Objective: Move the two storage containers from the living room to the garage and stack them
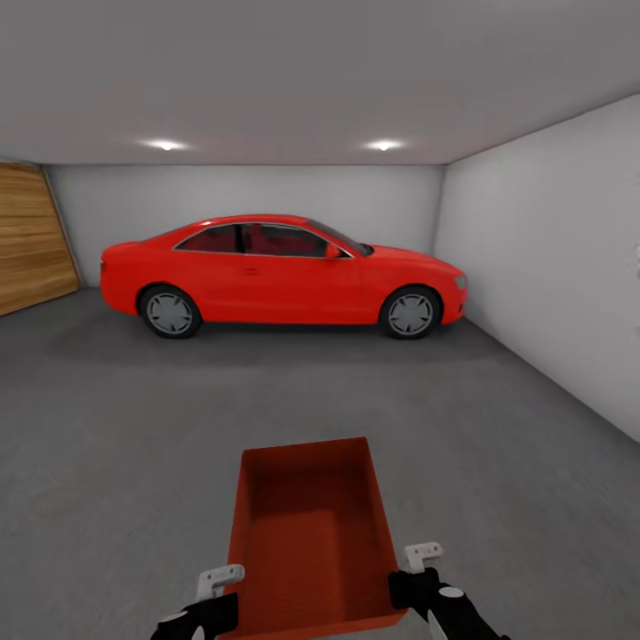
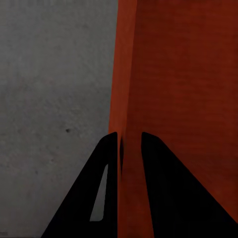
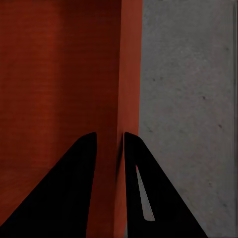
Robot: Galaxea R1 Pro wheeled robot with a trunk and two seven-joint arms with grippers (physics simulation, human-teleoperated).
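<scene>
- Storage container point(image 1: 311, 533): one orange-red open-topped bin, bottom centre of the head view. Its long axis runs away from the camera toward the car; the open top faces up and the interior is empty.
- Left gripper point(image 1: 233, 594): at the bin's near left corner. In the left wrist view its fingers point(image 2: 94, 198) stand either side of the thin side wall, closed onto it.
- Right gripper point(image 1: 404, 578): at the near right corner. In the right wrist view its fingers point(image 3: 148, 198) straddle the right wall likewise, clamped on it.
- Floor point(image 1: 116, 427): dark grey speckled concrete, seen beneath the bin.
- Garage: pale grey walls point(image 1: 551, 267), two ceiling lights point(image 1: 384, 144), and a brown slatted door point(image 1: 31, 236) at upper left.
- Red car point(image 1: 280, 276): two-door, side-on against the back wall, nose toward the right.
- Writing or labels: none legible.
</scene>
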